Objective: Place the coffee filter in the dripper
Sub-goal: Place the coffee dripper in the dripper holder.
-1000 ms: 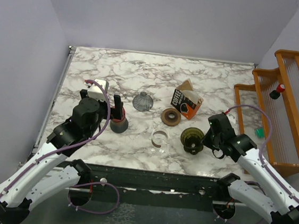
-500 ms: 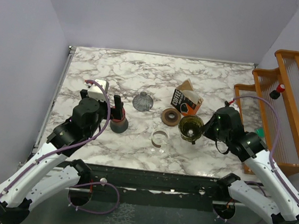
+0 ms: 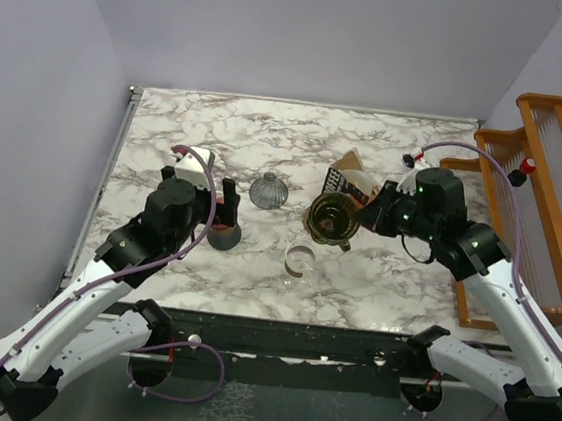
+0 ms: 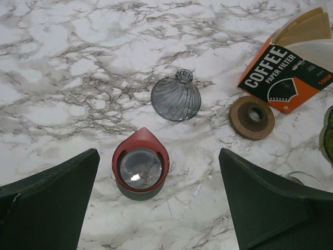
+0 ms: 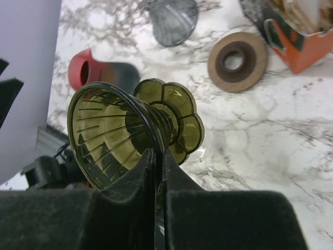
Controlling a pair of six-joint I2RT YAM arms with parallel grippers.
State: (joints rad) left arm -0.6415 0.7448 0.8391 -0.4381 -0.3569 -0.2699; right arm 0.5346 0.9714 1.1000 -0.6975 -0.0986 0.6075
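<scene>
Counter [image 3: 269, 129] with a marble pattern carries most items in the top external view. The right gripper [image 3: 355, 220] is clamped on the rim of the olive-green dripper [image 3: 328, 219], which is raised and tilted over the middle of the counter. The carton [image 3: 349, 185] stands just behind the dripper, toward the far edge. White paper of the coffee filter [image 3: 365, 187] shows in the carton's open mouth. The left gripper [image 3: 223, 204] hangs with its jaws wide apart over the red-collared vessel [image 3: 224, 233], on the side toward the left edge. The grey ribbed cone [image 3: 268, 191] sits between the vessel and the carton. The clear ring [image 3: 301, 260] lies nearer the near edge. The wooden rack [image 3: 534, 197] stands beyond the right edge.

Left wrist view: both fingers frame the vessel, which stands upright below them and untouched. The cone rests mouth down. The wooden ring [image 4: 252, 117] lies flat just beside the carton, which reads "COFFEE PAPER FILTER". The filter paper stays inside the carton.

Right wrist view: the fingers [image 5: 130, 208] press together on the dripper wall at its rim. The dripper's scalloped base points away from the camera.
</scene>
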